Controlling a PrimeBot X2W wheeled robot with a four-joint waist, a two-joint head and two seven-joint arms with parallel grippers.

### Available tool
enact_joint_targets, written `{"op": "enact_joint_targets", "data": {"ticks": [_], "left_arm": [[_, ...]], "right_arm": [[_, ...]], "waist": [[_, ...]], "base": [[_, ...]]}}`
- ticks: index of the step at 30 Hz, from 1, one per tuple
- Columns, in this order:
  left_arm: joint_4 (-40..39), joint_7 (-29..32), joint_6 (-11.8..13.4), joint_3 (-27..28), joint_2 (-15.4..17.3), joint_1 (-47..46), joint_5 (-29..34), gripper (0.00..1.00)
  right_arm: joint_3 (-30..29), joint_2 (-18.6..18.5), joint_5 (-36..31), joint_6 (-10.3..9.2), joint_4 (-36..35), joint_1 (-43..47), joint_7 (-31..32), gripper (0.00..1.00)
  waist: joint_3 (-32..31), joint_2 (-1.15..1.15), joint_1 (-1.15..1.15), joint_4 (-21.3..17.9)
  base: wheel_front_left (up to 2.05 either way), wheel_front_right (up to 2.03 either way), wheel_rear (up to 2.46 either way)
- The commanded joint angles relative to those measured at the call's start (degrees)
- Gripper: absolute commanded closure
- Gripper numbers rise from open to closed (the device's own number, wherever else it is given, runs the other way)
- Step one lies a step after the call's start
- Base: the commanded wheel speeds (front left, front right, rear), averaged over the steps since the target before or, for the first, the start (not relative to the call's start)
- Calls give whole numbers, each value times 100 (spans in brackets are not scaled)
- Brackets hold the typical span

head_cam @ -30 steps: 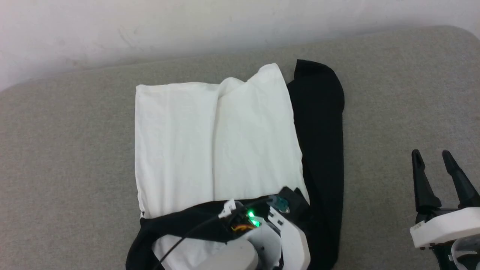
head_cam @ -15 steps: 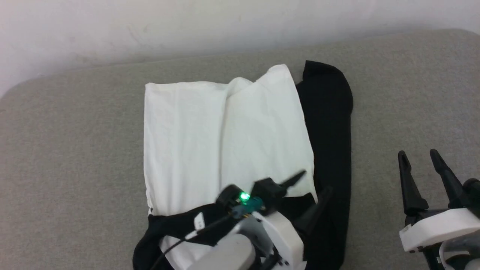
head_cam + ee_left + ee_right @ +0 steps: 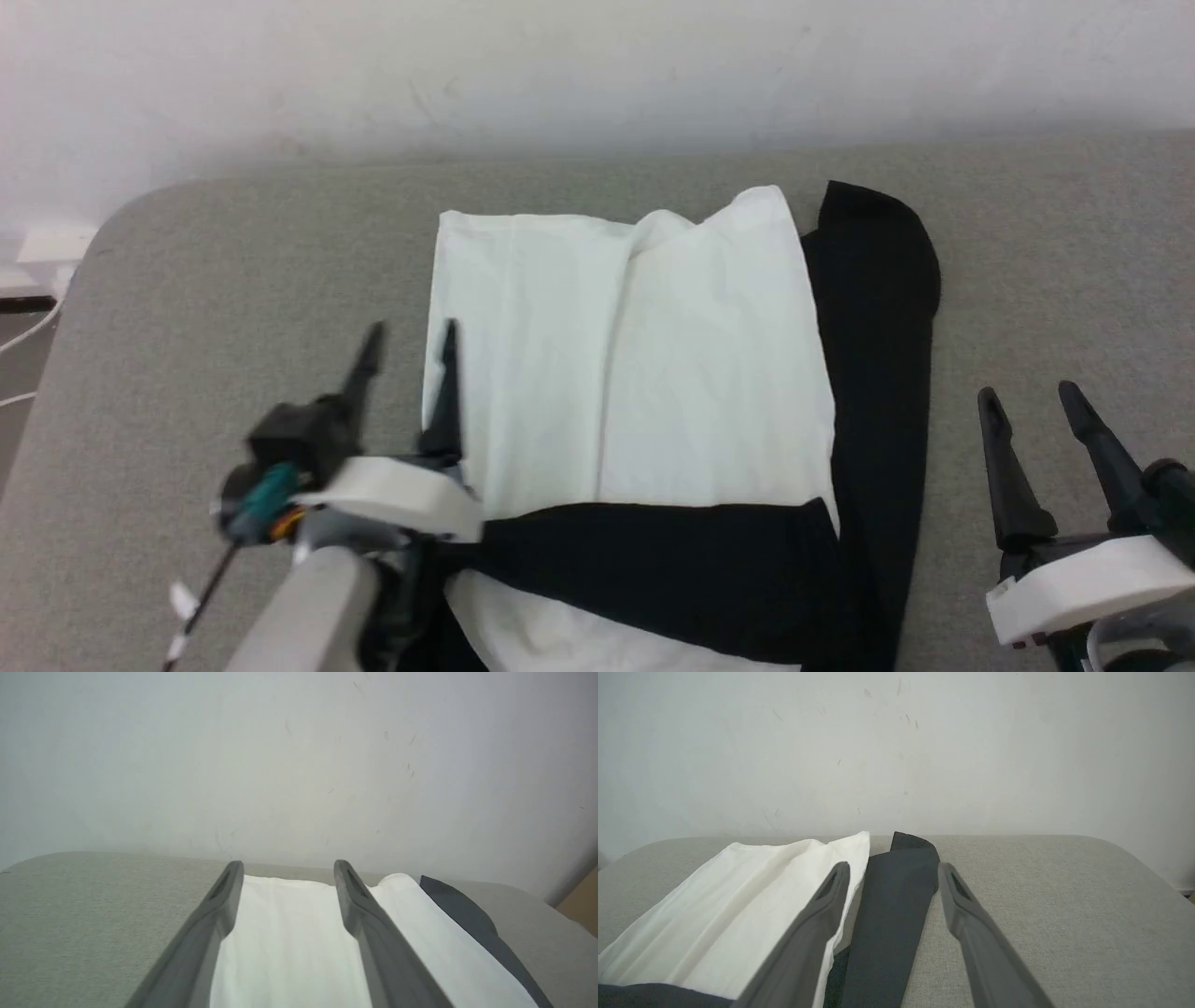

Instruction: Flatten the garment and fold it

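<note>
Soft creased garment [image 3: 635, 373], white rectangle edged black, on woven grey surface [image 3: 233, 261]

The left pincer [image 3: 413, 329] stands at the lower left of the head view, a little blurred, its two dark fingers [image 3: 445, 392] pointing up and held apart with nothing between them, on a white wrist [image 3: 392, 490] and a pale grey forearm [image 3: 308, 607]. The right pincer [image 3: 1025, 392] is at the lower right, its fingers [image 3: 1005, 476] also spread wide and empty. In both wrist views the gap is clear.
</note>
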Motion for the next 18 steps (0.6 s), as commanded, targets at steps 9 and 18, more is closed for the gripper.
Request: {"op": "enact_joint_targets", "data": {"ticks": [9, 18], "left_arm": [[-494, -30, -107, 1095, 497, 900, 320, 0], [-974, -31, -251, 1295, 412, 1082, 492, 0]], "right_arm": [[-154, 15, 294, -11, 245, 53, 205, 0], [-914, -282, 803, -11, 2033, -1459, 925, 0]], "waist": [[38, 0, 0, 409], [510, 0, 0, 655]], "base": [[0, 0, 0], [0, 0, 0]]}}
